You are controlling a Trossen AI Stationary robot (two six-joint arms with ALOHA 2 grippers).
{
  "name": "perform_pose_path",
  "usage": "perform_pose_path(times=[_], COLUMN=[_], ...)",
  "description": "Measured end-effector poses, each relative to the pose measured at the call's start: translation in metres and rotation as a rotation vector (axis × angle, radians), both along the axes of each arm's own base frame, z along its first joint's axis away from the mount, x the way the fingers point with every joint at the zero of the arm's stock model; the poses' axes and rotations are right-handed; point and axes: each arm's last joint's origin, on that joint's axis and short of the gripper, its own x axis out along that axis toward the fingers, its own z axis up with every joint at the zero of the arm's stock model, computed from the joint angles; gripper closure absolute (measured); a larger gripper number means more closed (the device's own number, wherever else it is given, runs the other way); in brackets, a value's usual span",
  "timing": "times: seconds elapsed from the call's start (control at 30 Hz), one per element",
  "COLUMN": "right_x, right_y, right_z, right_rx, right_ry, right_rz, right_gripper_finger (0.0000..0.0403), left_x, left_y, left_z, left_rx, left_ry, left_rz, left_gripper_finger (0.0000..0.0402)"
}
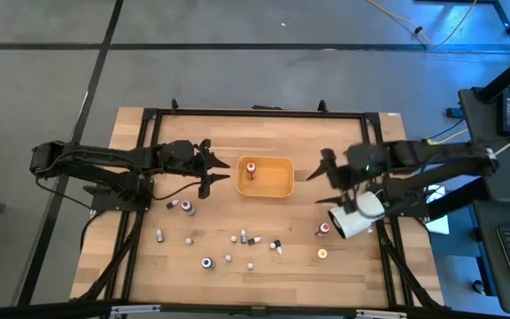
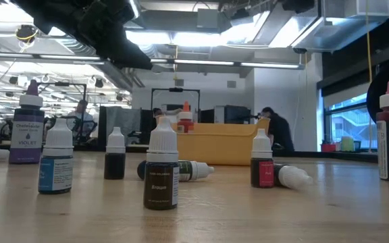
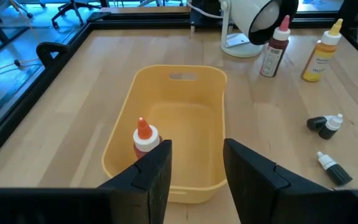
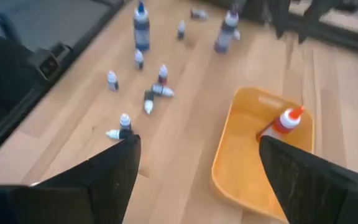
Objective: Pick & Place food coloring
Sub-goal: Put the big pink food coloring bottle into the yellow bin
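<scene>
Several tiny food coloring bottles point(image 1: 228, 241) stand or lie scattered on the near half of the wooden table; the low view shows them close, a brown-labelled one point(image 2: 162, 172) nearest. One orange-capped bottle point(image 3: 145, 137) stands upright inside the orange tray point(image 1: 277, 189). My left gripper point(image 1: 222, 170) hovers open just left of the tray, and its fingers point(image 3: 157, 168) sit over the tray's near rim in the left wrist view. My right gripper point(image 1: 315, 168) is open to the tray's right, above the table, and its wrist view shows the tray point(image 4: 247, 162) ahead.
A big white cylinder point(image 1: 354, 217) lies right of the tray beneath the right arm, with a tall red bottle point(image 3: 275, 46) and a yellow one point(image 3: 322, 53) beside it. A black frame point(image 1: 149, 120) rims the table. Bare wood lies between the tray and the scattered bottles.
</scene>
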Motion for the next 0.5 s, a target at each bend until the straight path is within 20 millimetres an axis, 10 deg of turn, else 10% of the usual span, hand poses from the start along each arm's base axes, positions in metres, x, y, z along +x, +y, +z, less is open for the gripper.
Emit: perform_pose_path(times=[0.5], right_x=[0.021], right_y=[0.082], right_z=[-0.06], right_rx=[0.05], right_ry=[0.417], right_rz=[-0.153], right_gripper_finger=[0.0076], left_x=[0.0], left_y=[0.0], left_z=[0.0], left_rx=[0.016], left_ry=[0.002], left_rz=[-0.007], left_gripper_finger=[0.026])
